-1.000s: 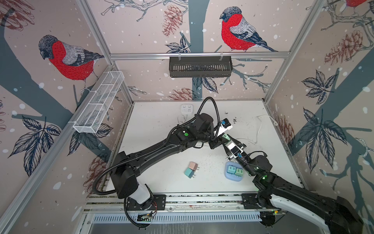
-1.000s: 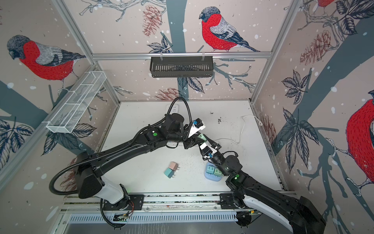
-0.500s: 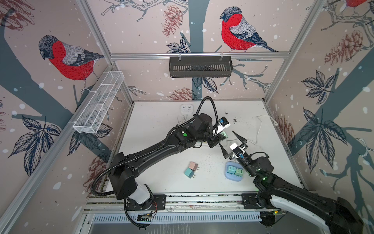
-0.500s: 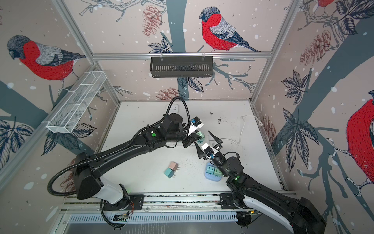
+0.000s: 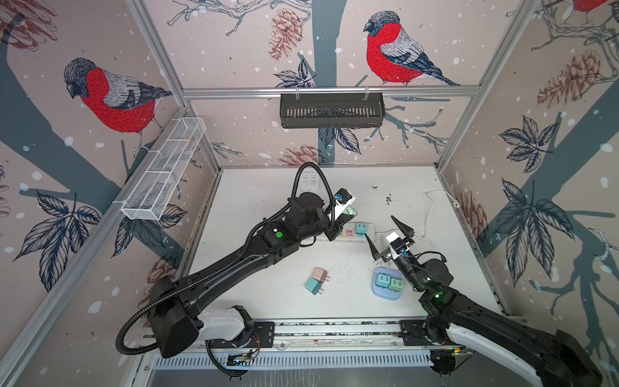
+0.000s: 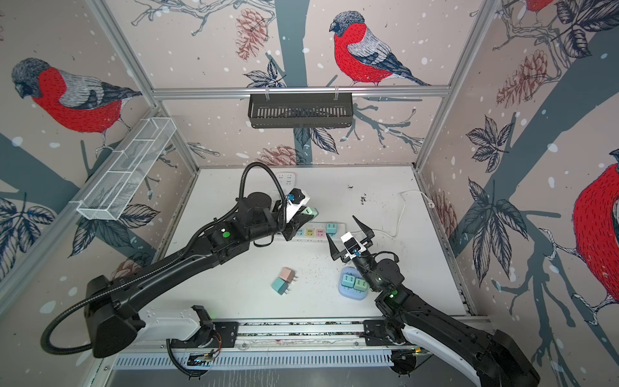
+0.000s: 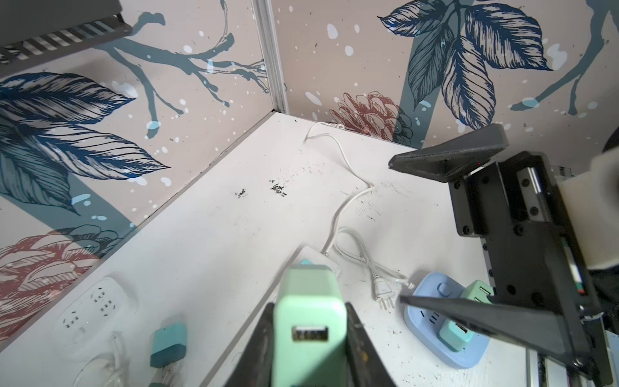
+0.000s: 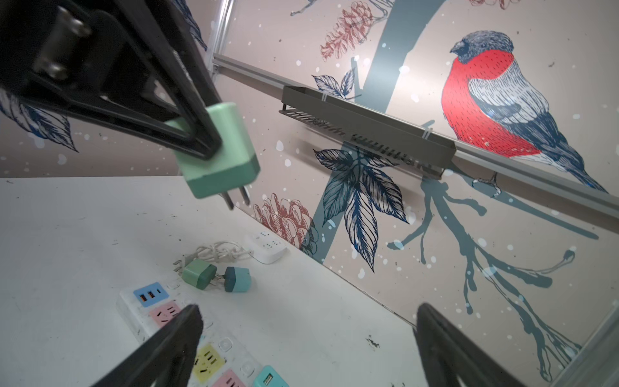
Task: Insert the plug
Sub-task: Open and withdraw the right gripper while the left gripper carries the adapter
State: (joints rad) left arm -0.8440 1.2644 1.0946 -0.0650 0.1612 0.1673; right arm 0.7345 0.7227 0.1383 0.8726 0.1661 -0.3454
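Now left gripper (image 7: 310, 321) clamps green plug (image 5: 350, 211); right gripper (image 5: 378, 225) gapes empty. I must square it over the power strip (image 5: 350, 233) at six o'clock.

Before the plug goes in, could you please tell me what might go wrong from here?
1. The green plug in the shut left gripper looks tilted relative to the power strip, so its prongs may miss the slots or jam.
2. Nothing holds the strip down; a push could slide it.
3. The open right gripper hangs close by, so the arms might collide.
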